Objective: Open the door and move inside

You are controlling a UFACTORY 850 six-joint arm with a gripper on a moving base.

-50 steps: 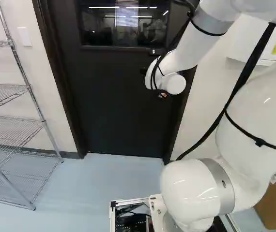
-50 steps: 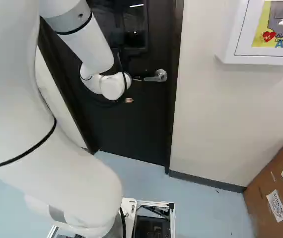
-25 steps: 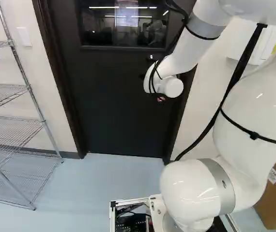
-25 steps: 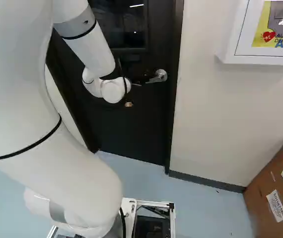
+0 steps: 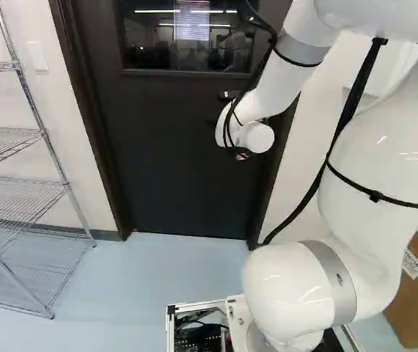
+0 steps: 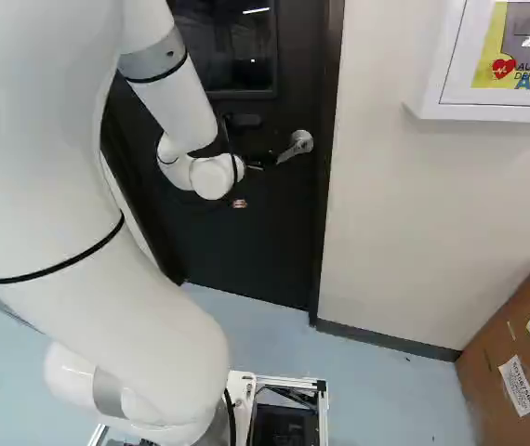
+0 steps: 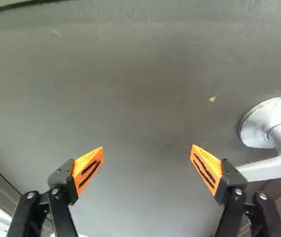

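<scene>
Door (image 5: 180,169) stands closed before robot arm (image 5: 370,161).
Gripper (image 6: 239,203) fingers spread wide apart, handle (image 7: 271,168) just outside them.

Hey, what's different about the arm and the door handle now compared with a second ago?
The arm has lowered its far end a little, and the door handle has tipped further downward. The claw is open, with no grip on the handle. The door is still shut, and the base hasn't moved.
</scene>
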